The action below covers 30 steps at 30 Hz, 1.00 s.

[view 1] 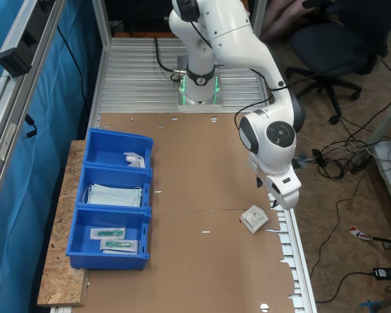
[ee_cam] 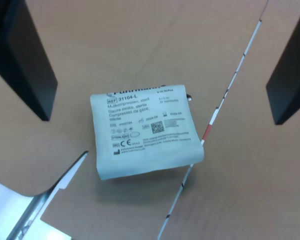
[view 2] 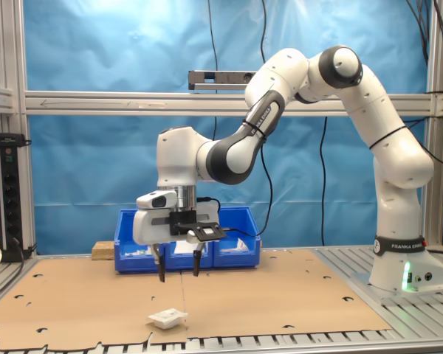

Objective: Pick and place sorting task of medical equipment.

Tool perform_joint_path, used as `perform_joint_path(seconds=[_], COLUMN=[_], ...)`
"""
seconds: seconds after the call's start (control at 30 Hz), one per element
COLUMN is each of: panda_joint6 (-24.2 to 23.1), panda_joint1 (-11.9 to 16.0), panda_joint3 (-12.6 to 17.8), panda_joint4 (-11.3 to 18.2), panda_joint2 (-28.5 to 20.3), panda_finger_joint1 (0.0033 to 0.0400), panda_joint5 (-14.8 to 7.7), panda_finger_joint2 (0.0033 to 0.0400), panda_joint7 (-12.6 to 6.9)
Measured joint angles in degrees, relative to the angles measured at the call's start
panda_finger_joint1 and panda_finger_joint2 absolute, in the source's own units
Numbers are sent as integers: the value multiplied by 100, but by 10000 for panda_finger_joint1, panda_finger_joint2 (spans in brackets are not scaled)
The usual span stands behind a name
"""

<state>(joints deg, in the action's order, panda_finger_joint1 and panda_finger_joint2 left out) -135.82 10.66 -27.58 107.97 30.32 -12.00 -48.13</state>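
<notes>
1. So the packet [ee_cam: 146,131] is lying flat on the cardboard [view 1: 202,195] that's covering the table, close to the slotted edge, well apart from the bins [view 1: 112,199] along the opposite edge. Nothing is touching it.
2. The gripper [view 2: 179,271] is hanging above it with its jaws wide apart and empty. In the wrist view the two fingers [ee_cam: 25,60] are sitting either side of the packet with plenty of room to spare, so the lineup is looking pretty decent.
3. Handling-wise, I'm guessing it's really light. It's looking like a thin sealed pouch with something soft inside, a little puffy and crinkled, so it's probably going to squash rather than resist.
4. The wrapper is looking smooth, maybe a bit slick. With something this flat, I'd expect the fingertips to be scraping the cardboard before they get any real bite.
5. Where to grab: I'd be going across the middle, pads closing on two opposite edges so the packet bunches up slightly between them. A corner pinch would likely leave it flopping or slipping out.
6. Not fragile as far as I can tell, so a firm squeeze should be fine.
7. One bin is already holding similar small white stuff [view 1: 134,158], so that's probably where it's heading.
</notes>
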Motion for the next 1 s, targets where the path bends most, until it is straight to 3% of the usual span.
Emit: perform_joint_path(seconds=[0.4, 1.0], panda_joint6=[-8, -12], panda_joint1=[-14, -168], panda_joint3=[43, 278], panda_joint4=[-370, -575], panda_joint2=[563, 845], panda_finger_joint1=[400, 400], panda_joint5=[-133, -156], panda_finger_joint2=[400, 400], panda_joint7=[-67, -304])
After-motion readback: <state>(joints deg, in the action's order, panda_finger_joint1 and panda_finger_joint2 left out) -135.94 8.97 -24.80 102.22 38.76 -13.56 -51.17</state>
